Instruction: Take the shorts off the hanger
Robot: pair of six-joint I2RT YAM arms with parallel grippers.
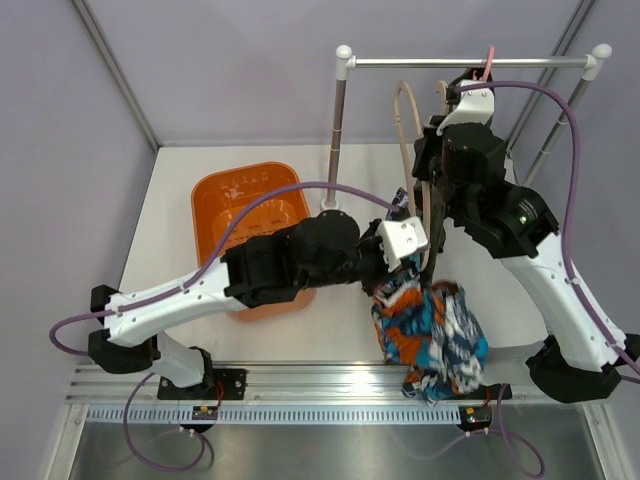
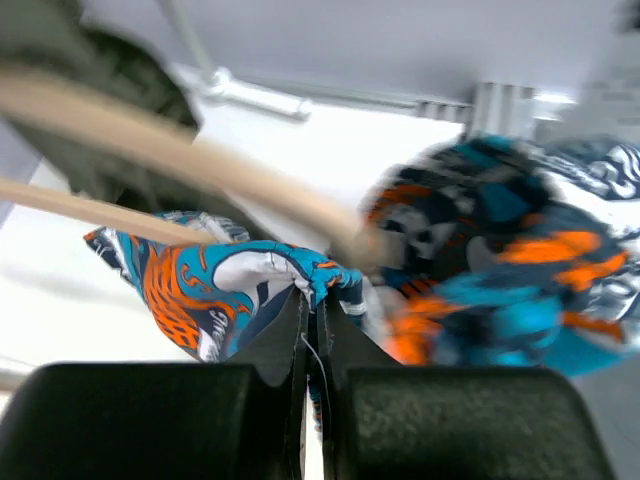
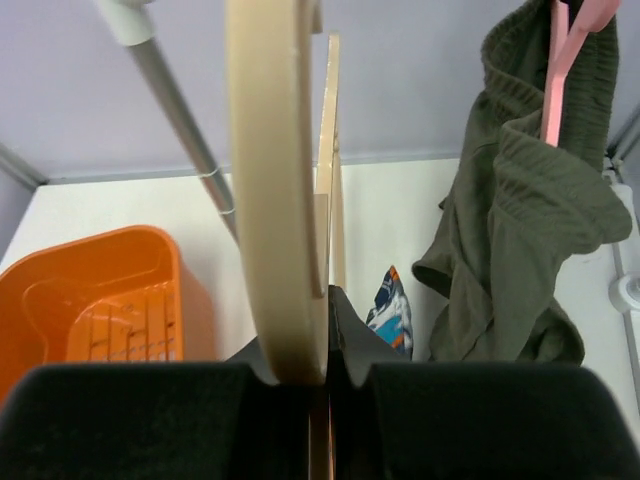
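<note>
Left claw (image 2: 312, 300) pinches one shorts (image 2: 235, 290); right claw (image 3: 328, 300) clamps one wooden hanger (image 3: 270, 180).

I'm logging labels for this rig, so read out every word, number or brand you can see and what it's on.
Nothing is readable in any view.
Sticker by the left arm's base and sticker by the right arm's base: too small to read.
Marks inside the orange basket: too blurred to read.
The shorts and hanger: no lettering visible.
</note>
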